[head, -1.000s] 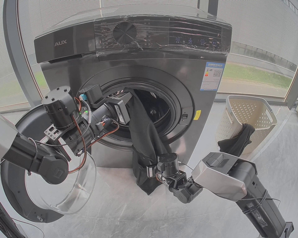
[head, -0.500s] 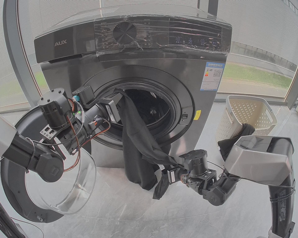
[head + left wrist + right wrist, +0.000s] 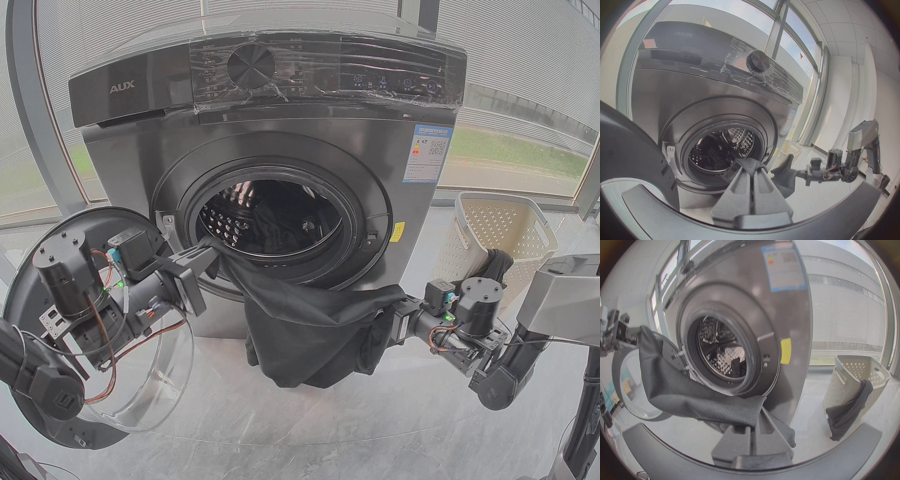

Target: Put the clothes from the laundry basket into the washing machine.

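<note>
Floor (image 3: 300, 431): basket (image 3: 500, 231) with dark garment (image 3: 497, 265).

Pale grey marble-look floor (image 3: 281, 431), daylight thru tall metal-framed windows (image 3: 519, 75) at back. Outside: grass strip (image 3: 519, 153) & grey ribbed bldg (image 3: 531, 37). White wall (image 3: 837, 103), tiled ceiling (image 3: 850, 28).

Head cam's up high, looking forward and down at the washing machine (image 3: 375, 150). Left wrist cam sits low on the left, tilted up; right one low on the right. All three share the open drum (image 3: 275, 215) and black garment (image 3: 312, 312).
</note>
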Available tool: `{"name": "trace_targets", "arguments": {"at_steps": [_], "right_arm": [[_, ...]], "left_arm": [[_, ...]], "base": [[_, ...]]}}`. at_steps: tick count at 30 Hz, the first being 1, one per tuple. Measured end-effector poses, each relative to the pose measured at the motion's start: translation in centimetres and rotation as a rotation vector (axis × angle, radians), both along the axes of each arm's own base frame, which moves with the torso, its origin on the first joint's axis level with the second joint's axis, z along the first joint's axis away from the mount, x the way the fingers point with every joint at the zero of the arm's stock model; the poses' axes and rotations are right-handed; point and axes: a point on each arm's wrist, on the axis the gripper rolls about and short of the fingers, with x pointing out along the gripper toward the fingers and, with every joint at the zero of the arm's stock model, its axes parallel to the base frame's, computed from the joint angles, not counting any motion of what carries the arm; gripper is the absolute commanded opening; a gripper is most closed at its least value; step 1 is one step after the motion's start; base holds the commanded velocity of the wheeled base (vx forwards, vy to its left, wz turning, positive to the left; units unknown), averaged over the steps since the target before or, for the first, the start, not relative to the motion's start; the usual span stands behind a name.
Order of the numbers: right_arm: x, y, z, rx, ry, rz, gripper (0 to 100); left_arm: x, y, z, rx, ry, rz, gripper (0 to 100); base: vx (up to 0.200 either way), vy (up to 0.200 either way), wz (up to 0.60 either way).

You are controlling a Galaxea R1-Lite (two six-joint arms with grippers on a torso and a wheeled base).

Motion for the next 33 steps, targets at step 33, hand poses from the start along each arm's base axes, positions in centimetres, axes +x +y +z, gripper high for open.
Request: {"name": "trace_targets", "arguments": {"at_steps": [33], "right_arm": [[-2.3, 1.0, 8.1, 0.282, -0.215, 0.052, 0]], "left_arm": [[-2.8, 4.2, -3.1, 0.118, 0.062, 0.073, 0]], "base": [[0.000, 0.000, 0.00]]}}
